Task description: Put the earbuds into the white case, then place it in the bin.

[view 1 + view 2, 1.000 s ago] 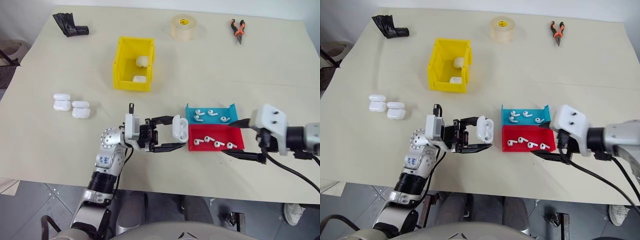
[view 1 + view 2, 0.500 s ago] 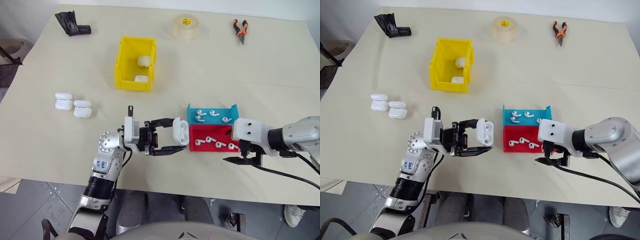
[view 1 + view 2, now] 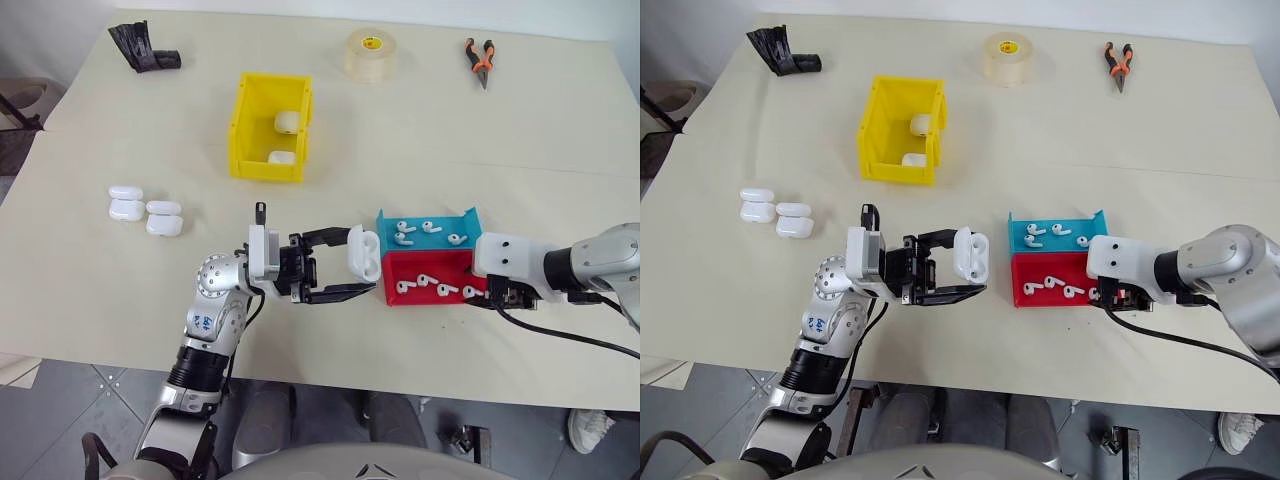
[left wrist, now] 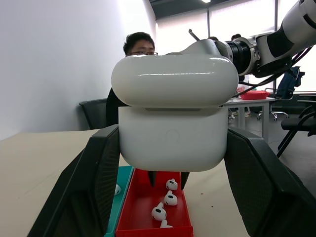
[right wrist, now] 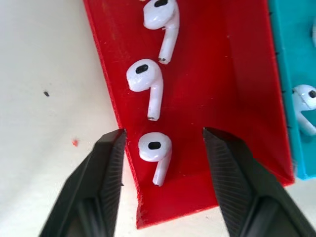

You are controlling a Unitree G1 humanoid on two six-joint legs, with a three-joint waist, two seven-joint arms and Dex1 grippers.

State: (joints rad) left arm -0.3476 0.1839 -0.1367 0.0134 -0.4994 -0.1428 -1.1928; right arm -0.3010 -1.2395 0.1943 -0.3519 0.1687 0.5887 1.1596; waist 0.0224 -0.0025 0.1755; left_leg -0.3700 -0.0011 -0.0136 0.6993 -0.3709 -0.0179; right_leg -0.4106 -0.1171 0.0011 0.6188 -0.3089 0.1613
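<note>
We see the white case (image 3: pixel 362 256) held off the tabletop, lid ajar, between the yellow bin (image 3: pixel 268 128) and the trays. Earbuds (image 5: pixel 154 149) are loose: four stemmed white ones in a row in the red tray (image 5: pixel 237 89), more in the blue tray (image 3: pixel 428 222) beside it. Bin sits upright mid-tabletop with two white cases (image 3: pixel 283 138) inside. Two more cases (image 3: pixel 145 210) lie clustered to the bin's near left.

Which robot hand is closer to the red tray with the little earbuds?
The right gripper. Its open fingers straddle an earbud at the red tray's end. The left gripper stays just beside the tray, shut on the white case.
</note>
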